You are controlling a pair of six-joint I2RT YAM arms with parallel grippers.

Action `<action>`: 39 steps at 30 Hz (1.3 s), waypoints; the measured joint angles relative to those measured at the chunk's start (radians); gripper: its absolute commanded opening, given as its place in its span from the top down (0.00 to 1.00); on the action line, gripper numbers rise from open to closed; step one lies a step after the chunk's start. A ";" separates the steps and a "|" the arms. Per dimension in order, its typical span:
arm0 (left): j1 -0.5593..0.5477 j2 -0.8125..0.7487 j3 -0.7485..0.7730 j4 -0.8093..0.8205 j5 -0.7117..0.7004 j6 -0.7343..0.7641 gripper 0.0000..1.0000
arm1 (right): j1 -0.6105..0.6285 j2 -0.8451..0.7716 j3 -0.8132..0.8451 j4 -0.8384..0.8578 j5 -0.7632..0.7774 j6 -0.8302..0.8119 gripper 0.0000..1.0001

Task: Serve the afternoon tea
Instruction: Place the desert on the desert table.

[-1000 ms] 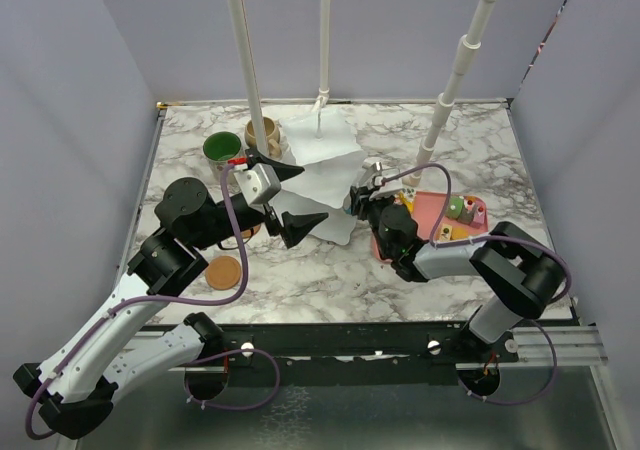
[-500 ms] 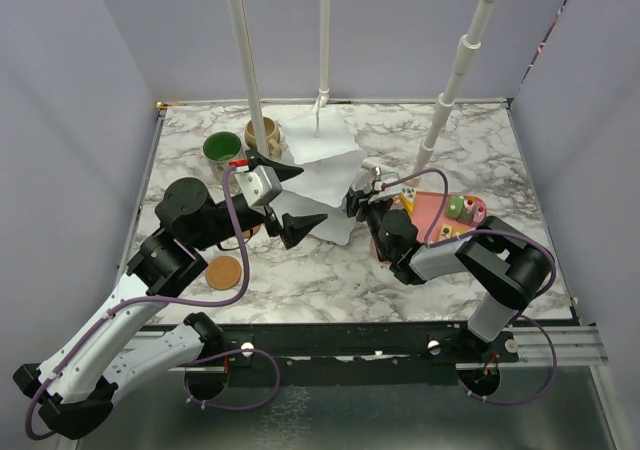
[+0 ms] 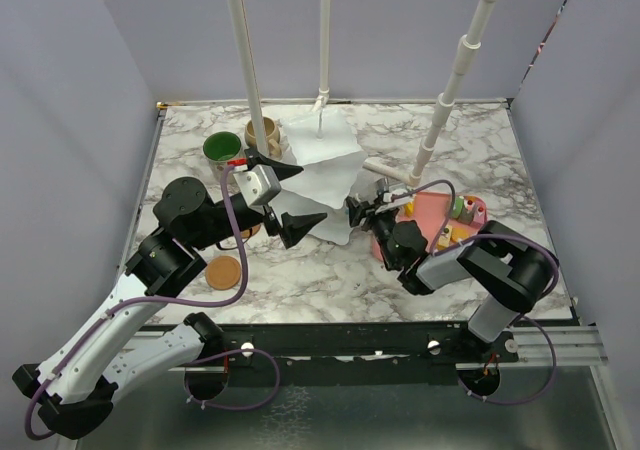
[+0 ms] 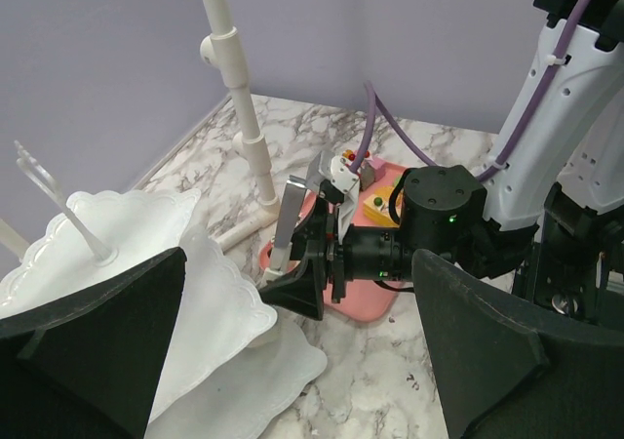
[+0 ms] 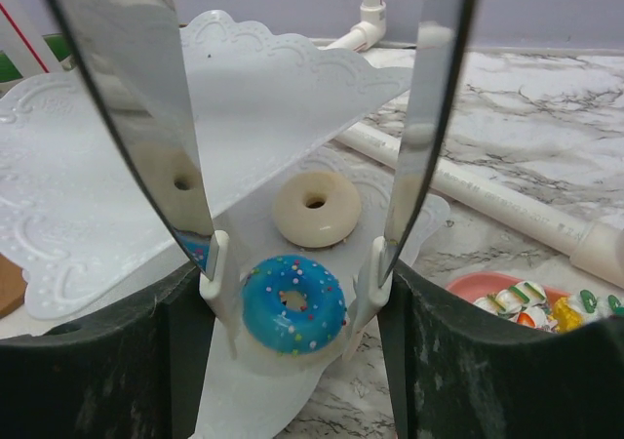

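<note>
Now two ring doughnuts lie flat, holes up, on the bottom plate of the upright three-plate stand (image 3: pixel 335 150): the blue doughnut (image 5: pixel 292 307) at its edge, the cream doughnut (image 5: pixel 315 208) deeper under the middle plate. The right gripper (image 5: pixel 294 268) straddles the blue one; it does not pinch it. The left gripper (image 3: pixel 314 194) gapes empty left of the stand. Further left on the counter (image 3: pixel 470 140) are the green-lined mug (image 3: pixel 222 148), the beige mug (image 3: pixel 262 130) and two coasters (image 3: pixel 224 270); the pink tray (image 3: pixel 428 215) lies right.
</note>
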 measured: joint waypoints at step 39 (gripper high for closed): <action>0.000 0.005 0.007 -0.001 0.011 0.000 0.01 | -0.224 -0.452 -0.171 -0.248 0.280 0.078 0.40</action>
